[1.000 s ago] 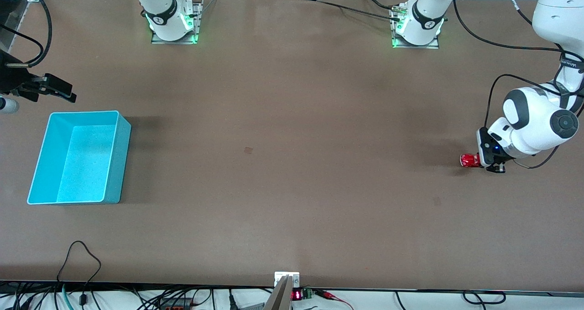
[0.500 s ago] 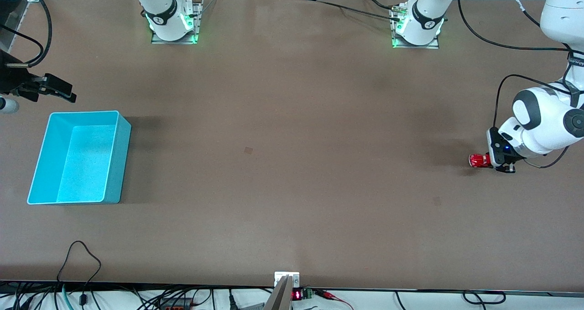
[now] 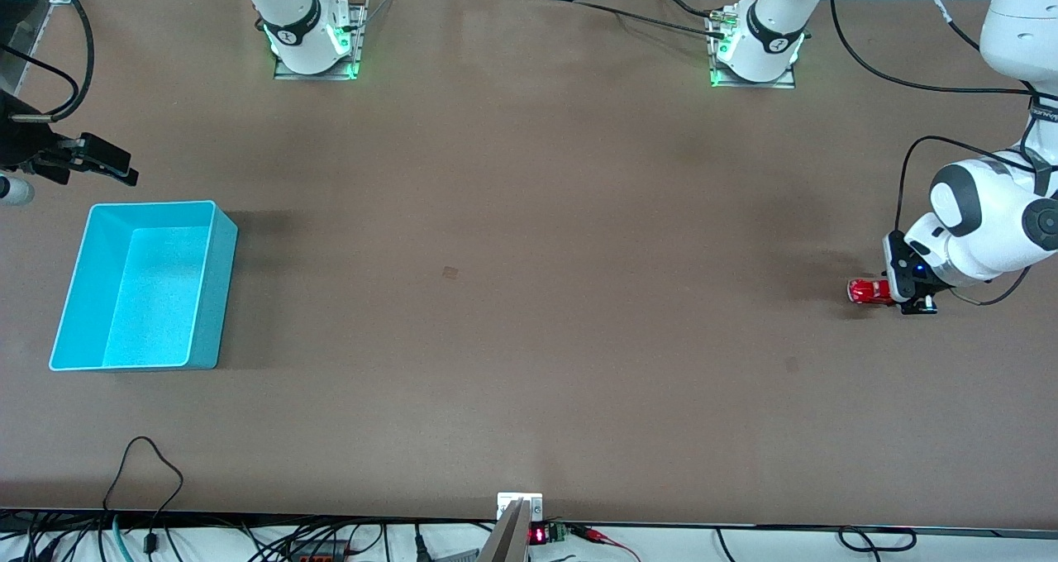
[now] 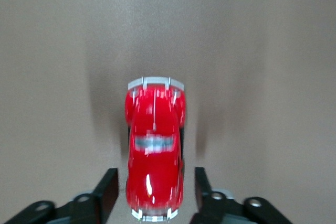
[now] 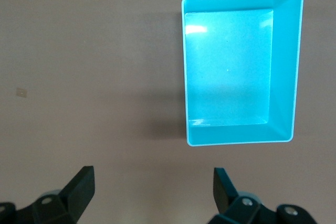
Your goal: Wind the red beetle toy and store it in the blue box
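Observation:
The red beetle toy stands on its wheels on the table at the left arm's end; the left wrist view shows it from above. My left gripper is low at the table with its fingers on either side of the car's rear, a thin gap showing on each side. The blue box stands empty at the right arm's end and shows in the right wrist view. My right gripper hangs open and empty over the table beside the box, on the bases' side.
The two arm bases stand along the table's edge farthest from the front camera. Cables lie at the edge nearest the front camera. A small mark shows mid-table.
The left gripper and the red car moved together along the table toward the left arm's end, then stopped. The right arm has not moved.

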Controlling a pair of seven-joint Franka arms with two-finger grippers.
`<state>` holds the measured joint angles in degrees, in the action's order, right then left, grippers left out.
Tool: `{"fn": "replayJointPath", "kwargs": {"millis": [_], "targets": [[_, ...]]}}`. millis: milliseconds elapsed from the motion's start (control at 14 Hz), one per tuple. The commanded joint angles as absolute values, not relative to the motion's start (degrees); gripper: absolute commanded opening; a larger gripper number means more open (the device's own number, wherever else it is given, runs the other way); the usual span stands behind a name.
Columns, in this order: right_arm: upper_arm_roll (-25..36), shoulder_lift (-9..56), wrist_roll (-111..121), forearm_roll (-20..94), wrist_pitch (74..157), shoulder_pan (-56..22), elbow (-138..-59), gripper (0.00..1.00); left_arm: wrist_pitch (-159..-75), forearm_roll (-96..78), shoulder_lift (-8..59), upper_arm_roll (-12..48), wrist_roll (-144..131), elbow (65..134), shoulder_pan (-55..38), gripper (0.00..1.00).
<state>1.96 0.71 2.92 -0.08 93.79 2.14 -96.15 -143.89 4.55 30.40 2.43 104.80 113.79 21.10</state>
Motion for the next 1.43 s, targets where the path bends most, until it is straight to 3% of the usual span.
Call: {"fn": "replayJointPath", "kwargs": {"millis": [0,1000,1357], "targets": [[1.67,0.09,2.37,0.00,93.69,2.37,-96.15,1.00,-140.47,5.36,29.19,3.16,105.03,112.24,21.80,1.00],[1.67,0.00,2.37,0.09,93.69,2.37,-96.15,1.00,-113.57,5.27,13.20,3.16,82.21,112.06,21.71,1.00],[1.67,0.00,2.37,0.09,93.78,2.29,-96.15,1.00,-96.27,5.36,11.95,3.51,66.48,102.41,21.53,1.00]]}}
